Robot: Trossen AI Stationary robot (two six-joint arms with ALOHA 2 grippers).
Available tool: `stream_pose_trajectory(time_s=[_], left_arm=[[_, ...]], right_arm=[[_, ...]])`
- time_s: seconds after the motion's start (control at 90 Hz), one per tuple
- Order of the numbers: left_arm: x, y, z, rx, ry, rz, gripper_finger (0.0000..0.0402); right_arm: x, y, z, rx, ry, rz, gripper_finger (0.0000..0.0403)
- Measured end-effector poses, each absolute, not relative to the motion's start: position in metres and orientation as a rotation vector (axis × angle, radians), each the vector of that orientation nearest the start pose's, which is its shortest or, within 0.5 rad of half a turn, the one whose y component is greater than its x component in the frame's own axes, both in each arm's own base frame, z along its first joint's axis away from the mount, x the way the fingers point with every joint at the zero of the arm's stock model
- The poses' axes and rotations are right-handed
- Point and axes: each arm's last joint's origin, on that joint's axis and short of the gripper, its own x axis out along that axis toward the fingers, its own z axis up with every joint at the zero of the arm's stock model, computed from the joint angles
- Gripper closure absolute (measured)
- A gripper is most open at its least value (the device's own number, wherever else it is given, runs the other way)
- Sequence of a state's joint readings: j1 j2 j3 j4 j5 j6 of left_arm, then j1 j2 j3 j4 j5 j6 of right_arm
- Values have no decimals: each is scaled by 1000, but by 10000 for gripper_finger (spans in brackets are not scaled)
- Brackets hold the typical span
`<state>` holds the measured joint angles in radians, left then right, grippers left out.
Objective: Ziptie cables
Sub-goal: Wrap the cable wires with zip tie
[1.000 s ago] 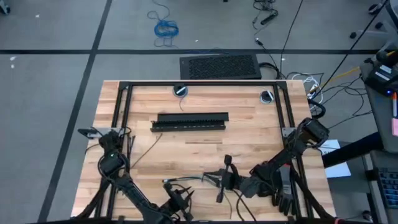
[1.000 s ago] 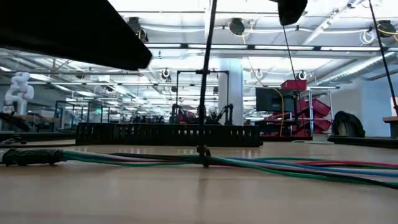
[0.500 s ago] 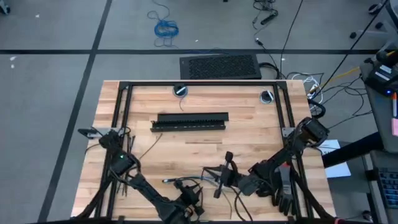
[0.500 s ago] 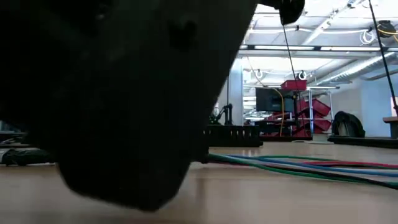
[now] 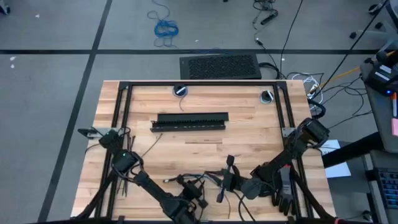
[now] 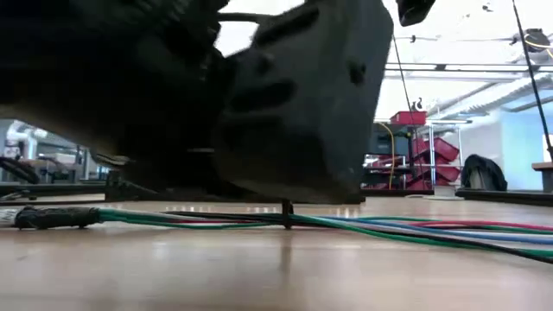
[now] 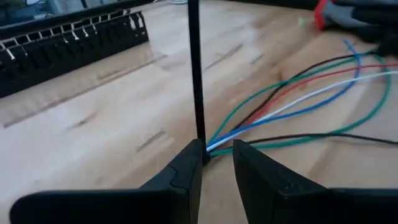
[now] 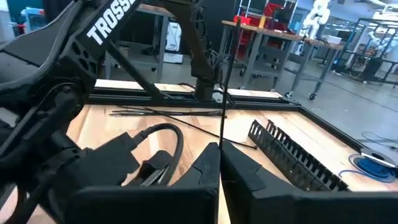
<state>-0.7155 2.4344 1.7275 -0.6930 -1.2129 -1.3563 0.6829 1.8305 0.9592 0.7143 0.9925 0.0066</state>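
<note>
The cables (image 6: 389, 229) lie along the table near its front edge, thin blue, green, red and white wires (image 7: 298, 99) joined at a dark end (image 6: 47, 218). A thin black ziptie (image 7: 194, 74) stands upright from the bundle. My left gripper (image 7: 216, 152) is low over the table, open. Its fingers stand on either side of the bundle at the ziptie's foot. In the low view it fills the upper picture (image 6: 285, 104). My right gripper (image 8: 219, 152) is just right of it (image 5: 226, 179), shut on the ziptie (image 8: 224, 81). My left gripper has the bundle (image 7: 214, 148) running into the gap between its fingers, beside the ziptie's foot; I cannot tell whether a finger touches it. My right gripper pinches the ziptie's standing strip (image 8: 221, 140) between its two fingers. The strip rises straight past the fingertips. Its lower part shows in the gap between the fingers.
A long black slotted bar (image 5: 189, 121) lies across the middle of the table. Loose thin strips (image 8: 161, 113) lie near the left arm's base. Black frame rails (image 5: 199, 84) run along the table's far edge and both sides. Bare wood lies between the bar and the cables.
My left gripper has gone toward the table's right edge and up to the bundle, coming in front of the low camera and covering most of that view. The cables and the upright ziptie have stayed in place.
</note>
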Motion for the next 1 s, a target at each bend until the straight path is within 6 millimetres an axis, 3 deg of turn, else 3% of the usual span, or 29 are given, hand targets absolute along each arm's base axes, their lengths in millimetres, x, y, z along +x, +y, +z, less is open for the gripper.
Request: stream_pose_trajectory(time_s=[0.333, 1.0], left_arm=[[361, -267, 82, -153, 401, 842, 331], [361, -266, 83, -132, 380, 847, 332]], right_arm=[[299, 225, 197, -131, 105, -292, 403], [300, 226, 199, -122, 91, -278, 403]])
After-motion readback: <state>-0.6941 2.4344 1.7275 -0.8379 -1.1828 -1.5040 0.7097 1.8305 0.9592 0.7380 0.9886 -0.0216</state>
